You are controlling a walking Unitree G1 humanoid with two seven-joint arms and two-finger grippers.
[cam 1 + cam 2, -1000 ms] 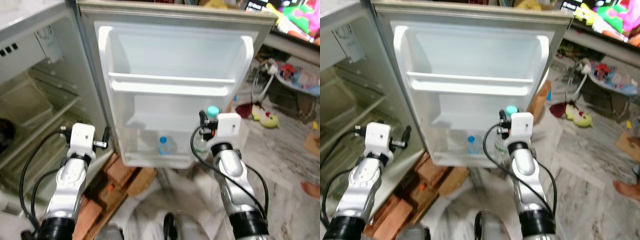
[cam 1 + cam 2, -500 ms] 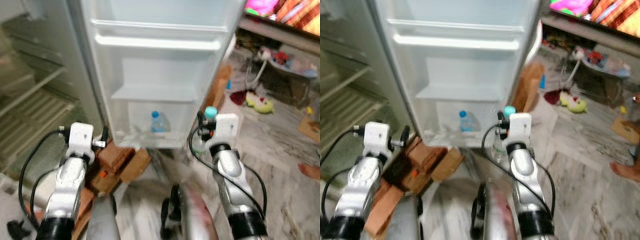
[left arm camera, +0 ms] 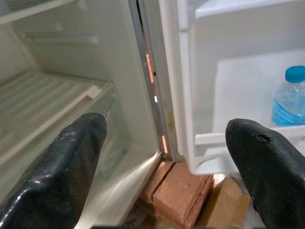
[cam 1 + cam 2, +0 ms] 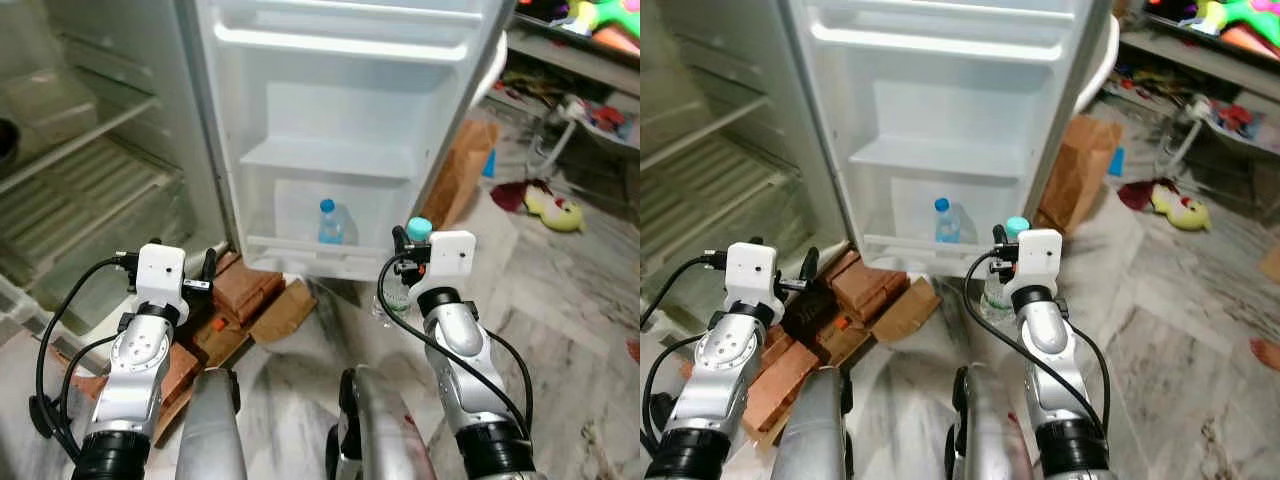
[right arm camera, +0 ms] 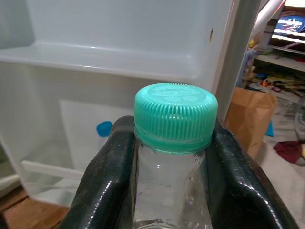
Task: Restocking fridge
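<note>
Standing open: white fridge door [image 4: 350,130], its lower shelf at twelve o'clock from the robot.
Fridge body: pale interior with shelves [image 4: 90,190], at ten o'clock.
Floor: grey marbled tiles [image 4: 560,290], brown paper bag [image 4: 462,170] at one o'clock, beside the door's edge.
Bricks: reddish blocks [image 4: 245,290] at the fridge's foot, at eleven o'clock.
Right gripper [image 5: 169,157]: both black fingers clamped on the neck of a clear plastic bottle with a teal ribbed cap [image 5: 174,117], held upright just short of the door shelf.
Left gripper [image 3: 162,157]: fingers spread wide, holding nothing, aimed at the hinge side.
Shelf bottle: small blue-capped water bottle [image 4: 330,222], upright in the lowest door shelf.
</note>
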